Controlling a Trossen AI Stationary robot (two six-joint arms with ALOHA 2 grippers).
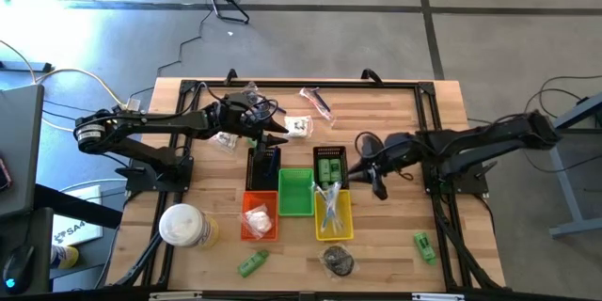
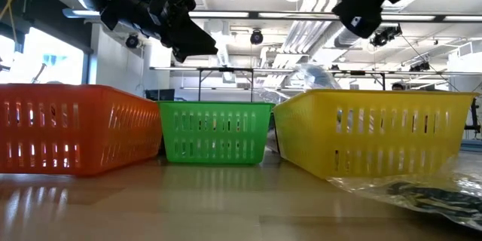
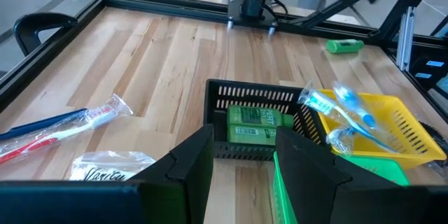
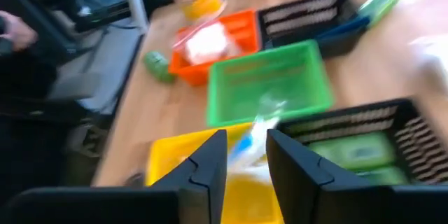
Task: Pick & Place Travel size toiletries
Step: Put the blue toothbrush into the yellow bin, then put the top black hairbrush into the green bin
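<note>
Five baskets sit mid-table in two rows: an orange basket, a green basket and a yellow basket toward the near edge, and behind them two black baskets, one beside the other. Toiletries, by place: two green tubes side by side in one black basket; one clear-wrapped white piece in the orange basket; wrapped blue toothbrushes lying across the yellow basket, count unclear; nothing visible in the green basket. Loose on the table: one wrapped red toothbrush near the far edge, one white packet beside the left gripper, one clear packet under the left arm, one green bottle and one green tube near the front edge, one dark wrapped item in front of the yellow basket. One round white-and-yellow container stands left of the orange basket. Left gripper — above the other black basket, fingers spread, holding nothing. Right gripper — just right of the baskets, fingers a little apart, holding nothing.
</note>
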